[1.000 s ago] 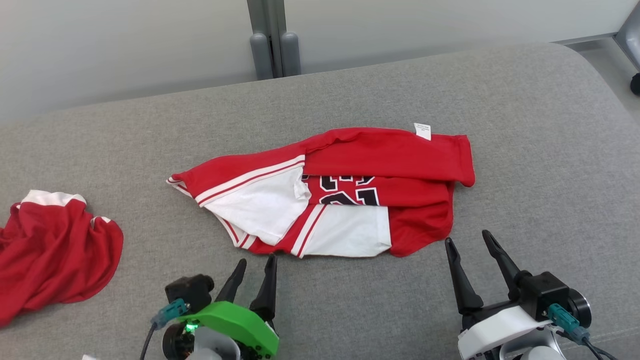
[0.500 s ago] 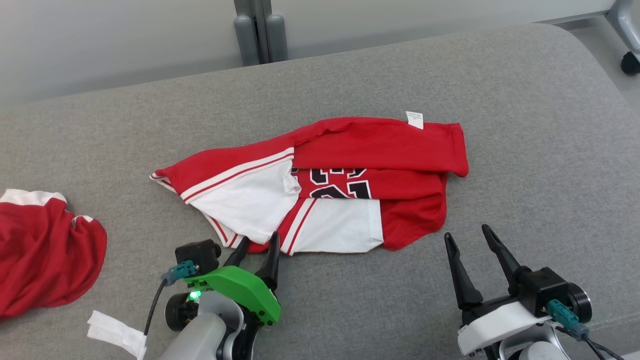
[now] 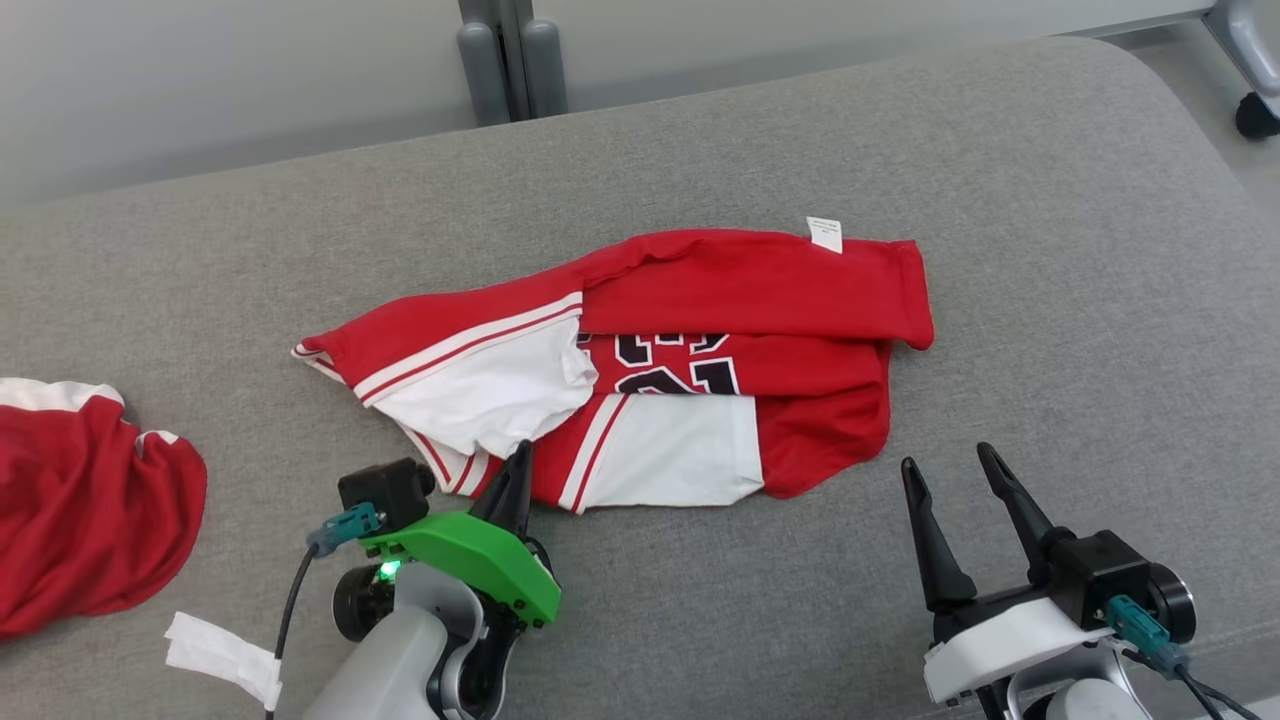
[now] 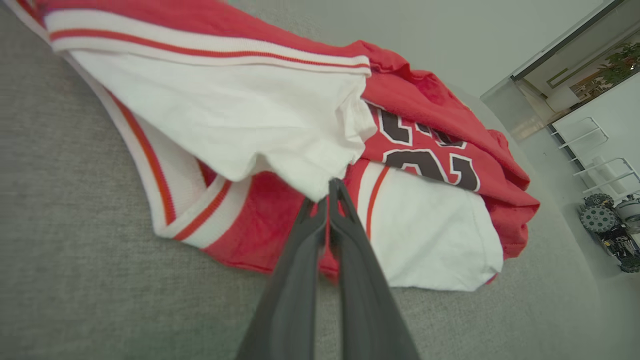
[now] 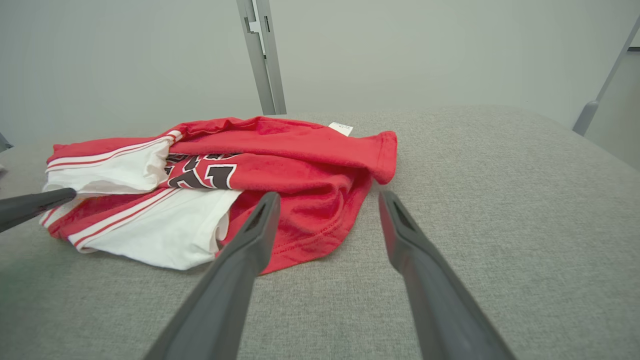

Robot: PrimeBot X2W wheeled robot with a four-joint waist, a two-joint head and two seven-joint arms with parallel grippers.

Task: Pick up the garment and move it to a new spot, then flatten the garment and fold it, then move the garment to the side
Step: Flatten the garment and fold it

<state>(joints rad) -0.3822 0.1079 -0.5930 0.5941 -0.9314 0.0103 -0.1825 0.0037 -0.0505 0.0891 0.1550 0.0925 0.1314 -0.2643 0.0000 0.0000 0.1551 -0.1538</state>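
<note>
The garment (image 3: 740, 295) is a red and white jersey with black numbers, lying crumpled in the middle of the grey cushion (image 3: 1050, 250). My left gripper (image 3: 520, 456) is at its near left edge, fingers pressed together on the tip of a white fold. The left wrist view shows the garment (image 4: 225, 110) and that gripper (image 4: 331, 189) pinching the white flap's lower corner. My right gripper (image 3: 947, 458) stands open on bare cushion, just right of the garment's red hem and apart from it. In the right wrist view the garment (image 5: 300, 145) lies ahead of the open right gripper (image 5: 330, 197).
A second red and white cloth (image 3: 90, 500) lies heaped at the cushion's left edge. A white slip of paper (image 3: 220, 655) sits near my left arm. Grey posts (image 3: 505, 60) stand behind the cushion. A castor wheel (image 3: 1258, 115) is at the far right.
My left gripper moved forward to the garment's near left edge and shut on the white fold. The right gripper stayed open. The head camera shifted slightly.
</note>
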